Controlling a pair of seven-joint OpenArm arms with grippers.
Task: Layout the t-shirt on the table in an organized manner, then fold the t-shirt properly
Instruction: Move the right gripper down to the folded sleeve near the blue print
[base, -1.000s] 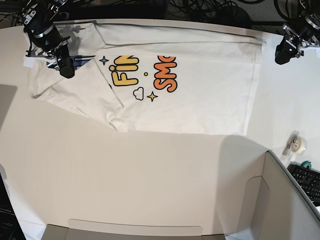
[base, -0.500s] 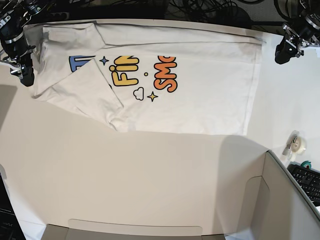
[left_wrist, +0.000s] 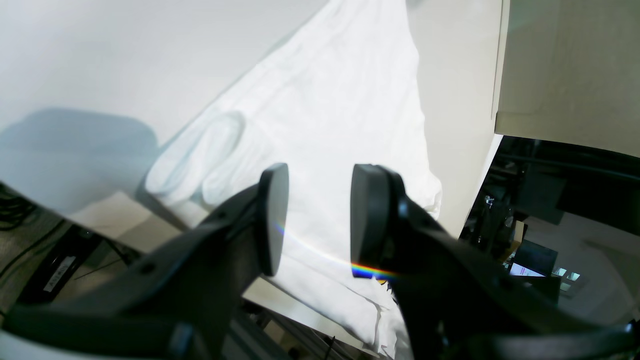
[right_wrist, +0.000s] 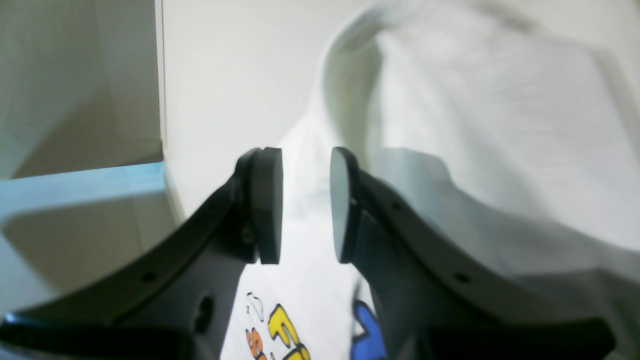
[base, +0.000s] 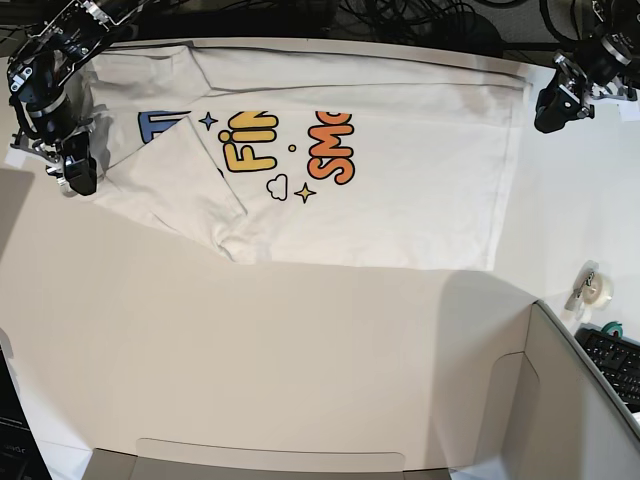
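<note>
1. The left gripper (left_wrist: 317, 220), a pair of black arms ending in flat dark round pads (left_wrist: 274, 220), has its pads standing apart with nothing between them; bright white cloth shows through the gap
2. The right gripper (right_wrist: 305, 205), built the same way, also has its black pads (right_wrist: 267, 205) spread with a clear gap, and white fabric with coloured lettering is seen beyond it, not pinched
3. In the base view the left gripper (base: 556, 103) sits at the upper right of the frame, just beside the shirt's hem edge; it does not touch the cloth
4. The right gripper (base: 78, 170) sits at the upper left of that frame, at the shirt's outer folded corner
5. The white cotton t-shirt with blue, yellow and orange cartoon lettering, small stars and a cloud (base: 400, 190) lies partly folded across the upper part of the base view, print upward, with one sleeve turned over onto the body at the left
6. The large smooth white table (base: 250, 350) bears the shirt along its far edge
7. A grey cardboard box wall (base: 580, 400) stands at the lower right
8. A roll of clear tape (base: 593, 288) lies on the table at the right edge, well apart from the shirt
</note>
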